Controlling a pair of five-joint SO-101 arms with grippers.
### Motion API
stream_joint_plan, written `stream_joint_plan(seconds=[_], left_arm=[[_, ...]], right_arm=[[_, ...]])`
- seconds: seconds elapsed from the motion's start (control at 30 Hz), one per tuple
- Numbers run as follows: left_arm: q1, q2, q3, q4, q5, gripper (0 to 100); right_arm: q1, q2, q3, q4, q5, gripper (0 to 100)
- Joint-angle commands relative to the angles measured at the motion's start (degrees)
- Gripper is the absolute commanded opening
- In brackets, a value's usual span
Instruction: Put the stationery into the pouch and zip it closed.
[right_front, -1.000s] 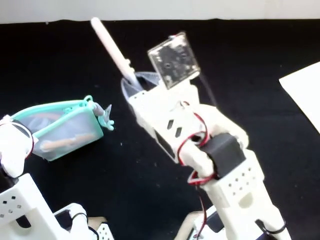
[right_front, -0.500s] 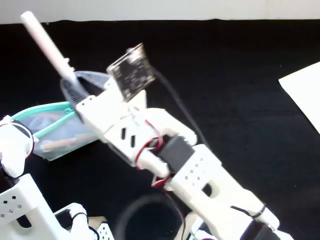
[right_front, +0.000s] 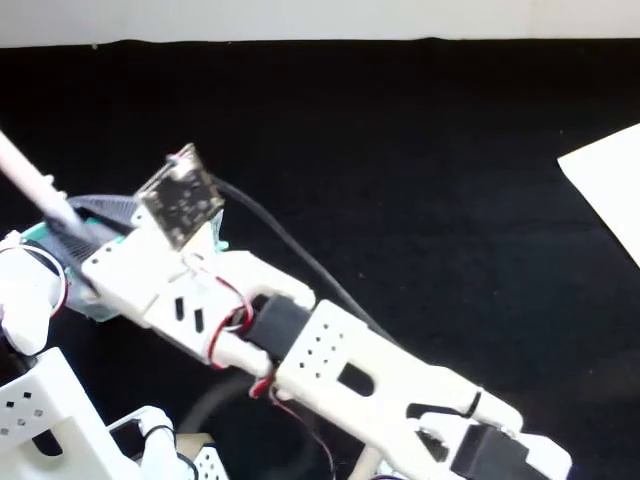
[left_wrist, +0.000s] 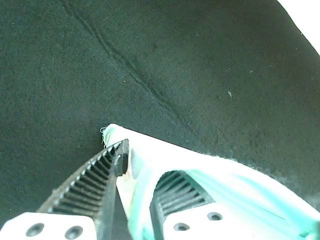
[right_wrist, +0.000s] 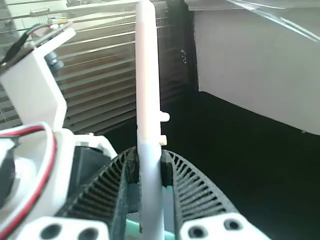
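firmly, right claw (right_wrist: 149, 157) grips pen (right_wrist: 147, 75), over pouch (left_wrist: 240, 176)

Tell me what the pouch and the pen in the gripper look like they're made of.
The pouch seems soft mint-green fabric or flexible plastic; its edge folds where the left gripper pinches it. The pen looks like hard, smooth pale plastic, straight with small moulded nubs and a slight sheen, clamped in the right gripper.
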Motion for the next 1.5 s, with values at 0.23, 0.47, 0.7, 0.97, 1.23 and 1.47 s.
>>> stream_joint_plan(seconds=[0.23, 0.47, 0.7, 0.97, 1.23, 1.47], left_arm=[[-0.31, 0.92, 3.65, -0.35, -0.18, 1], [-0.31, 0.92, 3.74, -2.37, -0.18, 1], [-0.22, 0.92, 3.65, -2.37, -0.18, 1], [-0.22, 0.92, 4.0, -2.37, -0.18, 1], [-0.22, 0.92, 4.0, -2.37, -0.18, 1], [0.22, 0.48, 3.91, -3.78, -0.35, 1]], right_arm=[[-0.04, 6.9, -2.24, -2.42, 1.85, 0.6], [4.44, 10.15, 0.48, -6.9, 3.6, 0.6], [4.97, 10.95, -3.03, -7.34, 5.63, 0.6], [9.36, 4.35, -8.31, 14.81, 11.08, 0.6], [11.3, -6.9, -23.16, 51.47, 22.68, 0.6], [11.12, -7.43, -35.21, 70.37, 24.97, 0.6]])
